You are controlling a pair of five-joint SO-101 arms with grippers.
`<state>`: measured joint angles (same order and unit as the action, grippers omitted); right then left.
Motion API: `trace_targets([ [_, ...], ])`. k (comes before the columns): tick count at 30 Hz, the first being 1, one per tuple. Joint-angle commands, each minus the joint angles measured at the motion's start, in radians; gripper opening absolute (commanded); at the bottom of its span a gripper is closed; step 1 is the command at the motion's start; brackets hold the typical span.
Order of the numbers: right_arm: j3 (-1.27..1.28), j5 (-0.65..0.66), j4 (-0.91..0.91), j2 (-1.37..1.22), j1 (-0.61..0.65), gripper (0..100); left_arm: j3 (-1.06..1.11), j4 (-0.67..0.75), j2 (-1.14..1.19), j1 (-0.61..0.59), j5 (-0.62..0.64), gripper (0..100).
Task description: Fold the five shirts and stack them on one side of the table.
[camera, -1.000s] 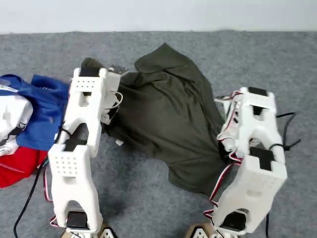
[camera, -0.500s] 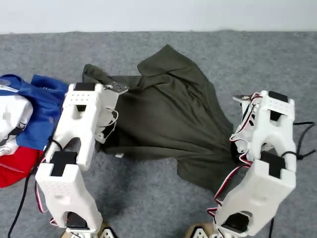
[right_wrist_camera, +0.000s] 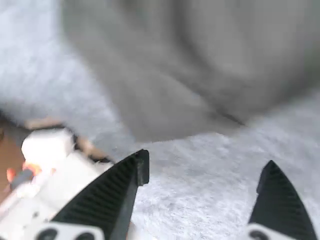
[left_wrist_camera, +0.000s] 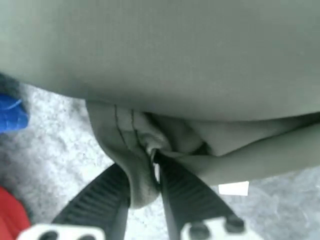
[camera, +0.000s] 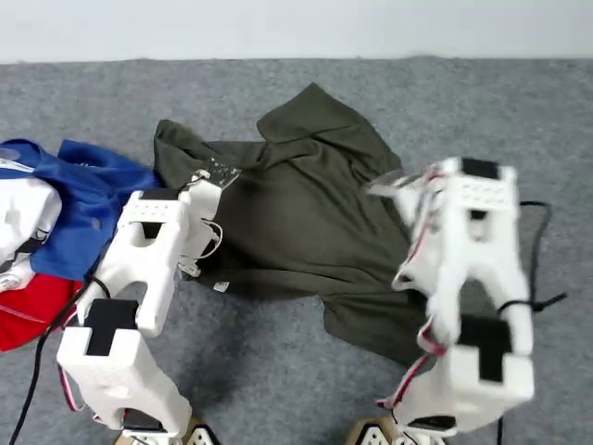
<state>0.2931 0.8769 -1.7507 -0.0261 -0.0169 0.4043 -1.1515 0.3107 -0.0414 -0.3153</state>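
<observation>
My left end effector (left_wrist_camera: 156, 160) is pinched tight on a bunched fold of the olive shirt (camera: 306, 204), right at a hem with two parallel stitch lines. Its ribbed black fingers (left_wrist_camera: 102, 195) squeeze the soft cloth into small creases. A little white label (left_wrist_camera: 233, 188) lies just beside the grip.

The shirt is matte, limp fabric, spread in a rumpled, uneven shape across the middle of the table (camera: 519, 111), with ridges and a folded flap at its far end. The table surface is grey and fuzzy, like felt.

My right end effector (right_wrist_camera: 206, 162) is spread wide and holds nothing. It hovers over bare grey nap next to the shirt's edge.

At my left side are heaped the blue shirt (camera: 93, 199), the white shirt (camera: 23, 222) and the red shirt (camera: 28, 315). The blue one lies just beside the olive sleeve.

Open grey surface runs beyond the shirt to the pale wall (camera: 296, 28) and along my right side.
</observation>
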Motion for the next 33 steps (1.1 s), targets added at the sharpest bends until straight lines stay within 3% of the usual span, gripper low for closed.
trace_targets([
  [1,0.238,0.084,-0.035,0.223,0.131,30.5,0.044,0.015,0.005,-0.006,-0.005,1],
  [7,0.522,0.172,-0.031,0.510,0.193,29.0,0.044,0.015,0.005,-0.006,-0.005,1],
  [11,0.611,0.258,0.081,0.616,0.104,29.0,0.044,0.015,0.005,-0.006,-0.005,1],
  [14,0.671,0.285,0.163,0.601,0.031,28.9,0.044,0.015,0.005,-0.005,-0.005,1],
  [19,0.732,0.331,0.222,0.481,0.019,28.9,0.045,0.015,0.006,-0.005,-0.005,1],
  [26,0.733,0.334,0.504,0.265,0.018,28.5,0.045,0.012,0.006,-0.005,-0.005,1],
  [29,0.721,0.336,0.581,0.188,0.018,22.1,0.045,0.012,0.006,-0.005,-0.005,1],
  [33,0.646,0.336,0.516,0.148,0.018,6.5,0.045,0.012,0.006,-0.005,-0.005,1],
])
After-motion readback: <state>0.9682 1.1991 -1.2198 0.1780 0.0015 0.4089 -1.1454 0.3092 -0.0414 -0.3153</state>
